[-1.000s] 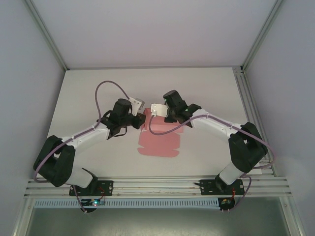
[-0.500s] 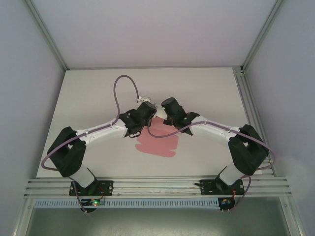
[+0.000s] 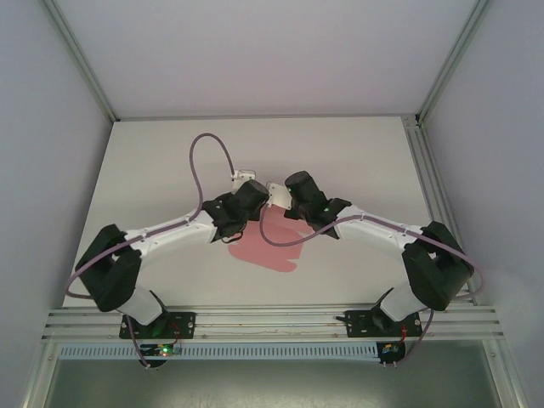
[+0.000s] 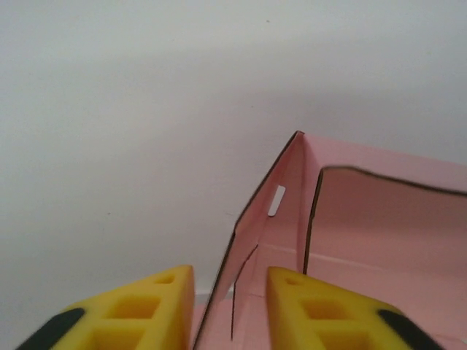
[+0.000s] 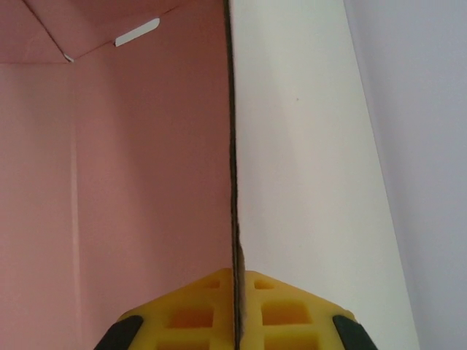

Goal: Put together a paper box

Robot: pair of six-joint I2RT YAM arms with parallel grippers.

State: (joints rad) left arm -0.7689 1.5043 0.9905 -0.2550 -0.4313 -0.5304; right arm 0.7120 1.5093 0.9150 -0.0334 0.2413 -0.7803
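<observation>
The pink paper box [image 3: 265, 252] lies partly folded on the white table, between the two arms. In the left wrist view a raised side flap of the box [image 4: 259, 219] with a small slot stands between my yellow fingers [image 4: 153, 306]; the left gripper [image 4: 230, 302] is open, its pads apart from the card. My right gripper [image 5: 236, 302] is shut on the thin edge of a box panel [image 5: 146, 160], which runs straight up from the pinched pads. From above, the left gripper [image 3: 245, 206] and the right gripper [image 3: 291, 204] sit close together at the box's far edge.
The white table [image 3: 153, 178] stretches around the box. Grey enclosure walls and metal frame posts [image 3: 429, 93] border it. A purple cable [image 3: 200, 166] loops above the left arm. The rail [image 3: 272, 321] with both arm bases runs along the near edge.
The left arm turned its gripper at the box's far edge and its jaws have parted around a flap. The right gripper kept its pinch and shifted slightly; the box has turned and looks more folded.
</observation>
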